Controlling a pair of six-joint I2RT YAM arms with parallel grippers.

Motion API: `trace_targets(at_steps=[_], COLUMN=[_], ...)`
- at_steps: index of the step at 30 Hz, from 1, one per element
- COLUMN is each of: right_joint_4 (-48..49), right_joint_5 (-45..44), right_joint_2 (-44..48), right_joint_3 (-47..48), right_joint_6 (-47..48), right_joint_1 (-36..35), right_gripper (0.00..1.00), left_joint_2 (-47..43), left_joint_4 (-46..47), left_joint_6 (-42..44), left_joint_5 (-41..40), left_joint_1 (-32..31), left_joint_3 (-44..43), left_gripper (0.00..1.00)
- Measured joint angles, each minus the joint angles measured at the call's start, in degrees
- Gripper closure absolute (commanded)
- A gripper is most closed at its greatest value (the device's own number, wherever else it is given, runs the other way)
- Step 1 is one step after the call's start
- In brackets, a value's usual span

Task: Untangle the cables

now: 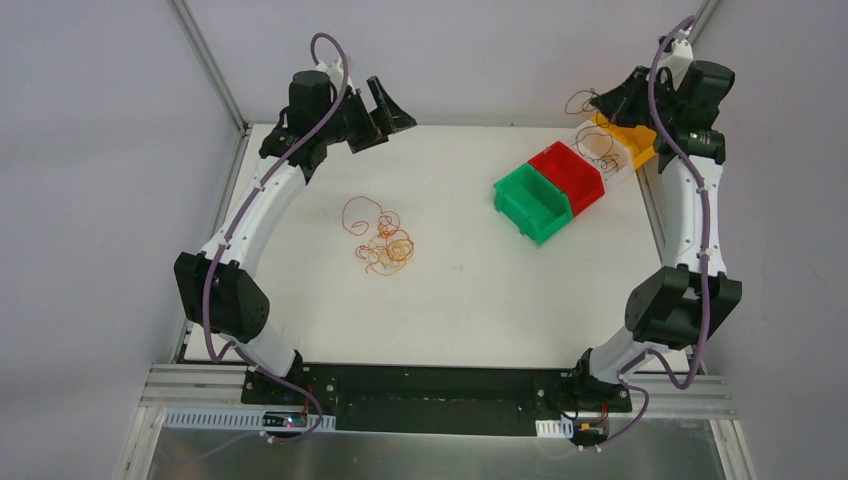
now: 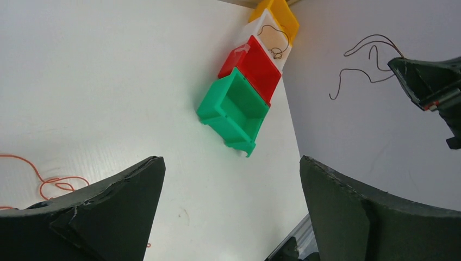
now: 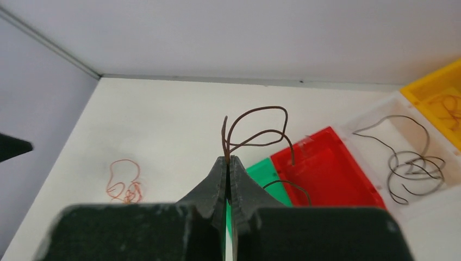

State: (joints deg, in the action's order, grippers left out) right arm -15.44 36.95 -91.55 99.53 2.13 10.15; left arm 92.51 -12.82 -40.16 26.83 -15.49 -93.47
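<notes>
A tangle of thin red, orange and yellow cables lies on the white table left of centre; it also shows in the right wrist view, and an orange strand shows in the left wrist view. My right gripper is shut on a dark brown cable and holds it in the air at the back right, above the bins. Another dark brown cable lies in the white bin. My left gripper is open and empty, raised at the back left.
Four bins stand in a diagonal row at the back right: green, red, white and yellow. The yellow bin holds thin wire. Grey walls enclose the table at the back and sides.
</notes>
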Motion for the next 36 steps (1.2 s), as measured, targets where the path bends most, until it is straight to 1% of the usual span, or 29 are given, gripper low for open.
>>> trace_targets(at_steps=[8, 15, 19, 24, 31, 36], right_joint_4=[-10.56, -15.34, -16.61, -16.90, -13.73, -8.22], right_joint_5=[-4.42, -8.07, -7.58, -6.27, -4.42, -3.37], right_joint_2=[-13.09, -26.97, -34.99, -42.93, -49.37, -51.28], right_joint_3=[7.15, 17.92, 26.84, 34.45, 36.76, 36.76], right_joint_6=[15.50, 23.23, 24.61, 25.14, 24.94, 23.39], right_joint_1=[5.73, 9.05, 9.38, 9.25, 8.22, 6.58], right_gripper=[1.00, 1.00, 1.00, 1.00, 1.00, 1.00], left_joint_2=[0.04, 0.04, 0.02, 0.02, 0.04, 0.04], left_joint_4=[-1.68, -3.65, -4.46, -5.90, -7.30, -7.67], left_joint_6=[3.72, 5.84, 6.97, 8.33, 9.62, 9.77], left_joint_5=[0.24, -0.13, -0.28, -0.33, -0.44, -0.44], left_joint_1=[-0.26, -0.28, -0.26, -0.24, -0.17, -0.15], left_joint_3=[1.20, 2.47, 2.49, 2.49, 2.49, 2.49], left_gripper=[0.01, 0.01, 0.01, 0.01, 0.01, 0.01])
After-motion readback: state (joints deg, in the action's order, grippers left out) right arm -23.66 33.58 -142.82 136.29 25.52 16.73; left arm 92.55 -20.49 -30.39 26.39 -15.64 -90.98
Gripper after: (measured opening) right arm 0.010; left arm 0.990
